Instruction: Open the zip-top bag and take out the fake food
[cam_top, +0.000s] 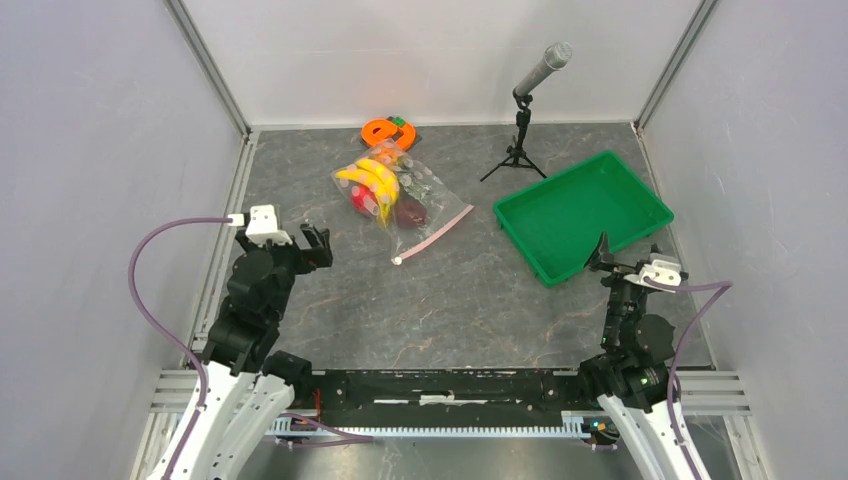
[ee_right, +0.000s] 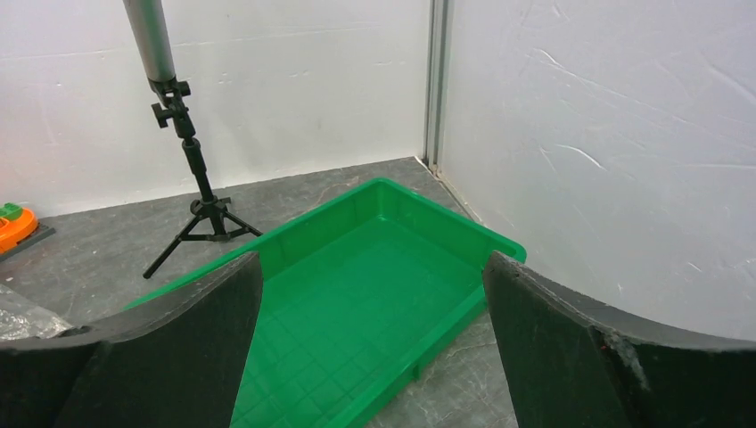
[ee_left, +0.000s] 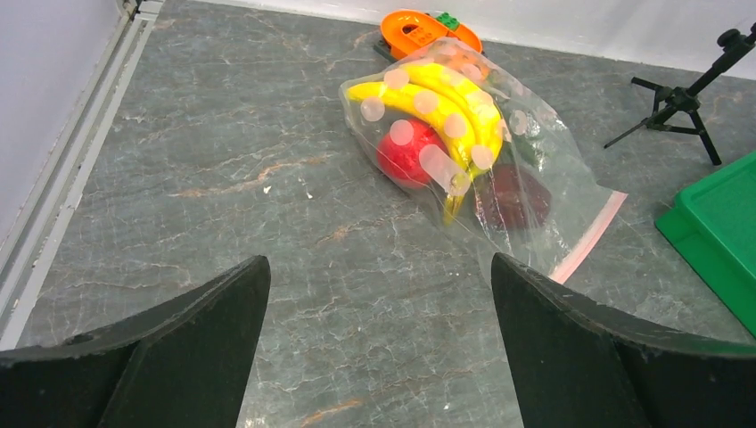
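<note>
Though orange object [cam_top: 388, 130] abuts bag [cam_top: 400, 195], tray [cam_top: 582, 215] lies apart.

Left arm [cam_top: 250, 305] and right arm [cam_top: 630, 335] match: black joints, white lower links, a white block [cam_top: 266, 224] at each wrist, a lilac cable [cam_top: 132, 262] looping outward (thin, glossy), broad matte-black fingers [ee_left: 178, 348].

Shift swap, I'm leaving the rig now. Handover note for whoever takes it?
Left gripper: open, holding nothing, facing the bag from the near left.
Right gripper: open, holding nothing, by the near edge of the tray.
Bag: lies flat mid-table, not gripped, zip strip on its near-right edge. The zip looks shut.
Food: all inside the bag.
Done: nothing yet.
Left: open the zip and take the food out.
</note>
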